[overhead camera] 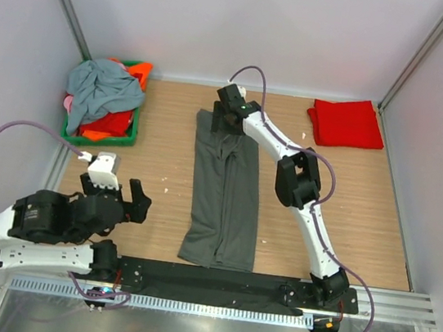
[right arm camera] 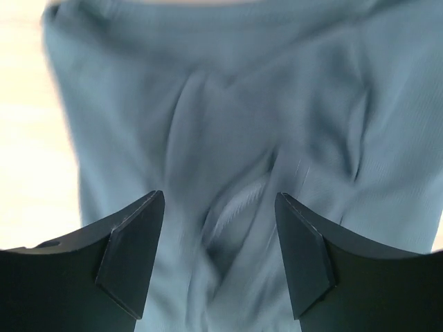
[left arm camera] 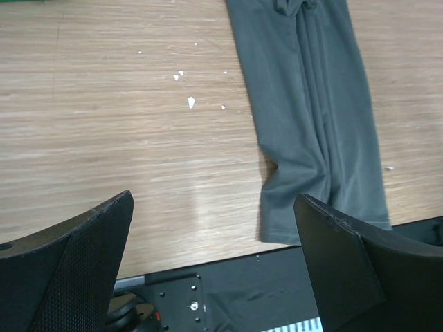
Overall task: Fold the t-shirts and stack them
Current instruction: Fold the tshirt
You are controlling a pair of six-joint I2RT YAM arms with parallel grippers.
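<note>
Top view: bright, even light, faint shadows. Left wrist view is sharp, with a pale sheen on the table. Right wrist view blurs the grey shirt; its left edge is overexposed.

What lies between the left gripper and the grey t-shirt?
Only bare table with small white specks between left gripper and grey t-shirt; top view shows it.

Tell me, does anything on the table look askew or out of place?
Small white specks lie on the table left of the grey t-shirt, like crumbs. The shirt's far end is wrinkled beneath the open right hand. Nothing else stands out.
</note>
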